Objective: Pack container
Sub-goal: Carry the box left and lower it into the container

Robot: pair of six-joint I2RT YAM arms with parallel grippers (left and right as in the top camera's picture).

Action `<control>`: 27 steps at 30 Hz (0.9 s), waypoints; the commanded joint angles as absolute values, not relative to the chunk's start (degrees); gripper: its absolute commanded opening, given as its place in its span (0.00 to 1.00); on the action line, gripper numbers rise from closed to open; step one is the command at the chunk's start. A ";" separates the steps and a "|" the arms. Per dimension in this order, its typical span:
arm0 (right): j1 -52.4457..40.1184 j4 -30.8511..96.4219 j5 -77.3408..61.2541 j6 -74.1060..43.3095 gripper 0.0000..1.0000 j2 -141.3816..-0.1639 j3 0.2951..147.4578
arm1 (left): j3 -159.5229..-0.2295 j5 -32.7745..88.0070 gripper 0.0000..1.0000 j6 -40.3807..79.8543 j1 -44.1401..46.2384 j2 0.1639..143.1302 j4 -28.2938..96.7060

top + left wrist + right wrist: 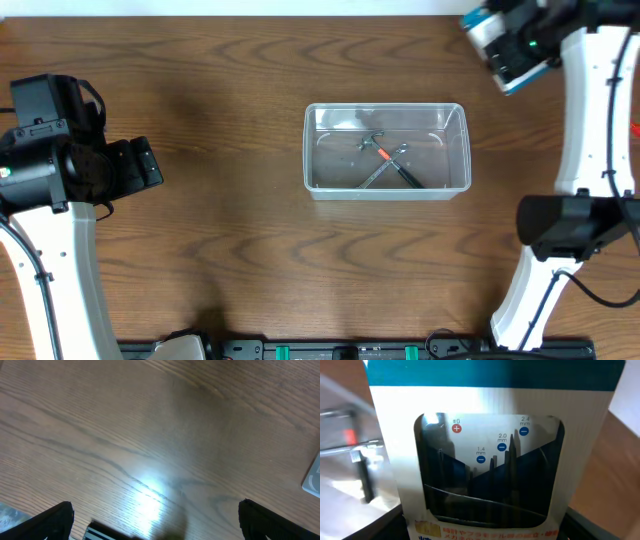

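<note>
A clear plastic container [386,150] sits mid-table with small tools [388,160], one with an orange mark, lying inside. My right gripper [520,45] is up at the far right corner, shut on a white and teal screwdriver set pack [498,40]. The right wrist view is filled by that pack [490,460], its window showing dark screwdrivers, with the container's tools blurred at left [357,455]. My left gripper [155,522] stands open over bare wood at the table's left side [135,165], holding nothing. The container's corner [313,477] peeks in at the right edge.
The brown wooden table [230,260] spreads around the container. The right arm's white links [590,120] rise along the right edge. A black rail [340,350] runs along the table's front edge.
</note>
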State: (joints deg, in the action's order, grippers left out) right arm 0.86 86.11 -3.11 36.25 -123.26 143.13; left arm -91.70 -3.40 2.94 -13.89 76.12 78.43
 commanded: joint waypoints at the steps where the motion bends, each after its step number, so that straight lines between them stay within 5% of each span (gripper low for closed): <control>1: -3.57 87.20 -5.96 40.75 0.72 -122.15 143.90 | -92.33 -3.49 0.98 2.63 -14.20 75.99 78.63; 10: -14.83 89.91 -6.90 49.15 0.79 -122.15 143.61 | -92.33 -3.49 0.98 2.61 -14.20 75.99 78.61; 14: -18.11 90.52 -7.14 51.53 0.90 -122.19 142.74 | -92.33 -3.49 0.98 2.61 -14.20 75.99 78.63; 27: -20.88 87.20 -8.01 53.98 0.88 -122.19 129.38 | -92.33 -3.49 0.98 2.63 -14.20 75.99 78.63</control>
State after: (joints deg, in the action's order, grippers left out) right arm -20.49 88.09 -7.11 53.25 -123.22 131.20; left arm -91.70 -3.40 2.94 -13.89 76.12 78.43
